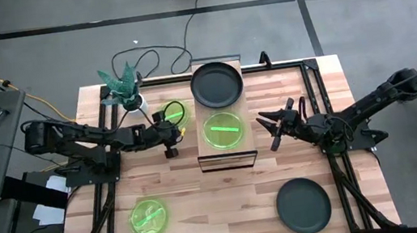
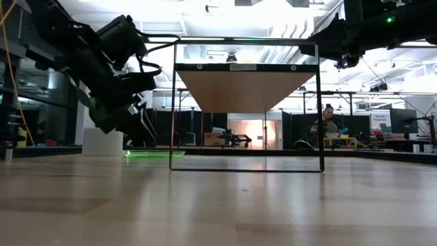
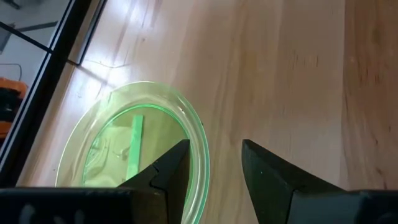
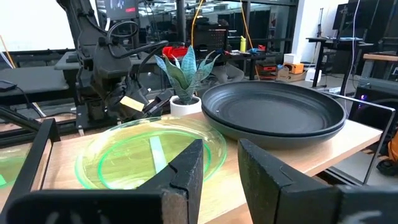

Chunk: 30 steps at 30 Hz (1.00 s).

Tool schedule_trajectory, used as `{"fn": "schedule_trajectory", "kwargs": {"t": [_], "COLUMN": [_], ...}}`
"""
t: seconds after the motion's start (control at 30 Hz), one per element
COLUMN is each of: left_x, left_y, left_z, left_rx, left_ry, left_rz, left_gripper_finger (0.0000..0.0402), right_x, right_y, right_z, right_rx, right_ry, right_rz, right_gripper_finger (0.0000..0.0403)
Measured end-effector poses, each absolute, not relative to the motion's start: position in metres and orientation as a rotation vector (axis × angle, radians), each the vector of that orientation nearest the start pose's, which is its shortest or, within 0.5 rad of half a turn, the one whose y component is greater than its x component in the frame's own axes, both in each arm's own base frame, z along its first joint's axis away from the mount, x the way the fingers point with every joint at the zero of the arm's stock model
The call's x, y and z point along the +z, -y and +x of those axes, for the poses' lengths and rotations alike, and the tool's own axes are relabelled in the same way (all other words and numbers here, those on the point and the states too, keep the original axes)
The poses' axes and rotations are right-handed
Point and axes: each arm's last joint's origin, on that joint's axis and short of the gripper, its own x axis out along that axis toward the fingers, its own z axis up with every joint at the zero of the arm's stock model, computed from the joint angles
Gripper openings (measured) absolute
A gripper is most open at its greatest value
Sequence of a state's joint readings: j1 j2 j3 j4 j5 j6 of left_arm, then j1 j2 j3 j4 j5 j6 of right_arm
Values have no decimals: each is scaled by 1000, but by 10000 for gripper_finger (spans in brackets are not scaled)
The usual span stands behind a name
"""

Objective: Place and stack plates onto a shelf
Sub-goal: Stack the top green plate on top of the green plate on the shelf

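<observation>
Shelf [image 1: 226, 141] runs lengthwise near to far at table centre, bearing a grey plate [image 1: 216, 83] far and a green plate [image 1: 223, 129] near. Plant [image 1: 124, 86] stands far-left. Left gripper [image 1: 169, 128], released, hovers over another green plate [image 1: 174, 111]; right gripper [image 1: 269, 128], released, waits right of the shelf.

Right gripper [image 4: 219, 163] fingers parted; green plate [image 4: 149, 152] beside stacked grey plates [image 4: 273, 112] on shelf [image 4: 323, 146]; plant [image 4: 185, 74] behind.

High view straight down on the table; low view level at tabletop; wrist views close, only the right showing the shelf [image 1: 225, 134]
</observation>
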<state>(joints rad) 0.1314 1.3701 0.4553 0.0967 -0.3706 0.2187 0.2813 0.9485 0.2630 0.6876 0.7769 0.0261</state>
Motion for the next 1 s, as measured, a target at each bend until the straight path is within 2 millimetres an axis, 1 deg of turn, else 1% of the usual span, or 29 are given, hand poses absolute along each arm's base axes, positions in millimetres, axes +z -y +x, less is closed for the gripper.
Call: {"fn": "schedule_trajectory", "kwargs": {"t": [0.5,0.63,0.73,0.83,1.0], "left_x": [136,136,141,151,162], "left_y": [-41,-41,-46,-54,-67], "left_z": [226,226,230,235,240], "left_rx": [383,375,393,417,342], "left_ry": [-865,-874,-877,-885,-891], "left_rz": [304,342,349,332,263], "left_gripper_finger": [136,136,136,136,136], "right_x": [209,209,209,209,209], "right_y": [-31,-31,-31,-31,-31], "right_z": [181,181,181,181,181], "right_rx": [-494,-494,-494,-494,-494], "right_ry": [-1,-1,3,3,-1], "right_rz": [21,21,36,39,24], "right_gripper_finger": [89,89,89,89,89]}}
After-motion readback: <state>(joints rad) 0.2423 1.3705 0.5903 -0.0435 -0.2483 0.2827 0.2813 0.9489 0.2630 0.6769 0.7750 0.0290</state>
